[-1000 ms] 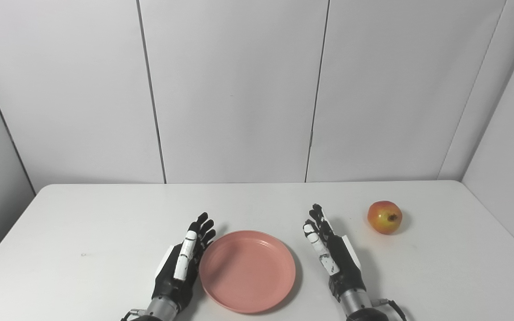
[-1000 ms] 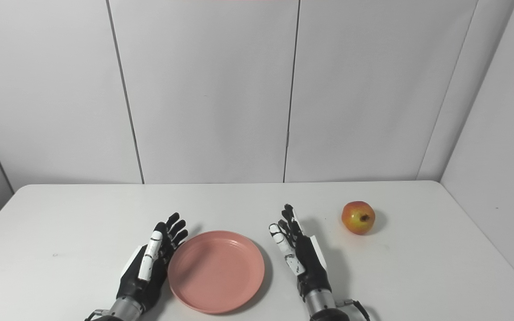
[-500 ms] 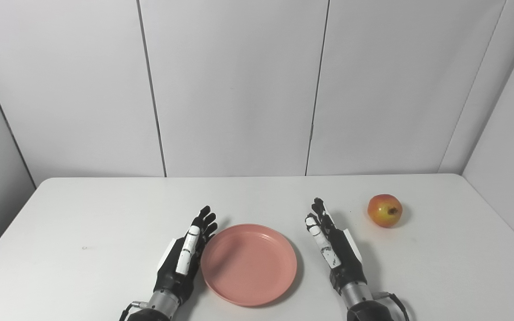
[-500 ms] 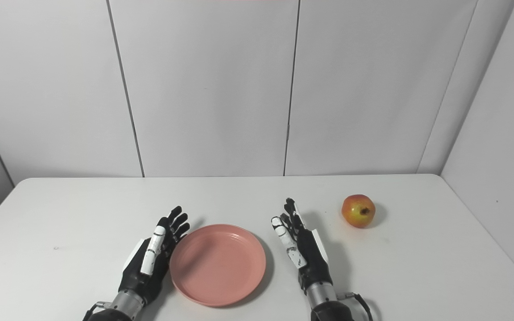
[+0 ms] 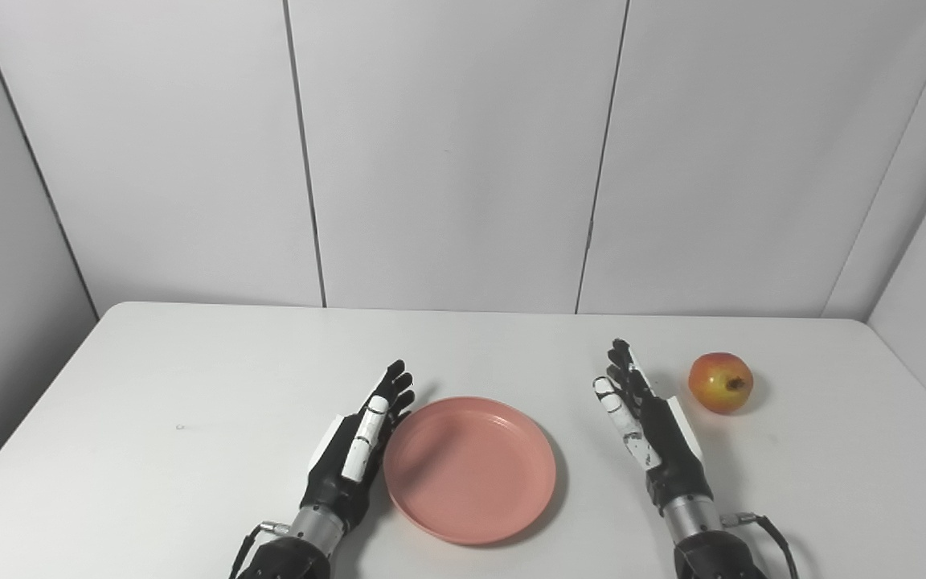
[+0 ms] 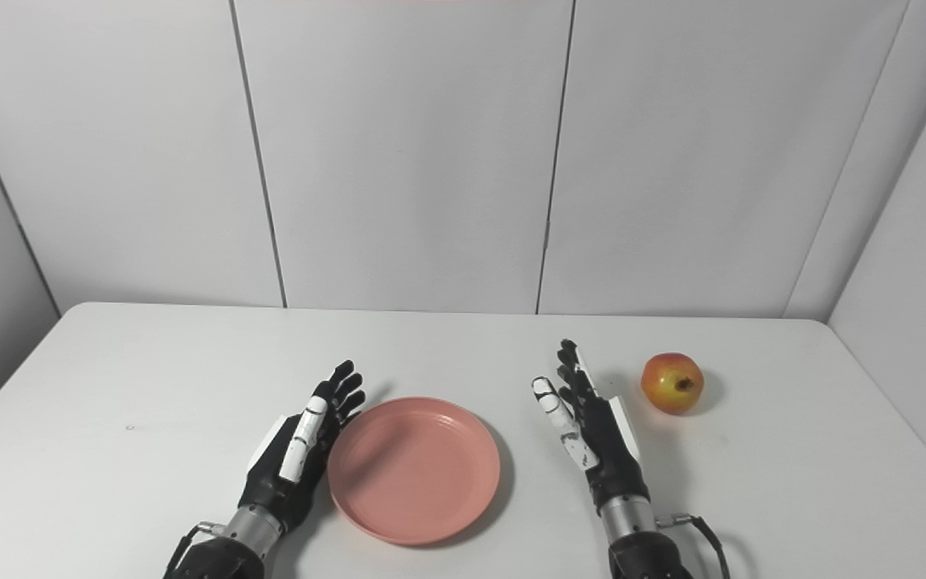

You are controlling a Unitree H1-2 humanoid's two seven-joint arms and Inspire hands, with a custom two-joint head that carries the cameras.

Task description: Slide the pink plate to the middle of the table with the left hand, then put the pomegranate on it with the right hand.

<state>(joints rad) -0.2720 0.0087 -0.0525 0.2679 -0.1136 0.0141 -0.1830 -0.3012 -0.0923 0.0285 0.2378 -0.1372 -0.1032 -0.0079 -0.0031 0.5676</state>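
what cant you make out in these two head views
Both eye views: whether the left hand touches the pink plate, since the hand covers that rim.
Pomegranate: its far side faces away.
Right hand: the arm is cut by the bottom edge.

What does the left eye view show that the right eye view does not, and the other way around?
Only the left eye view: a little more of the table along its left edge. Only the right eye view: more along its right edge. Both: the pink plate, the pomegranate, the open left hand beside the plate, and the open right hand.
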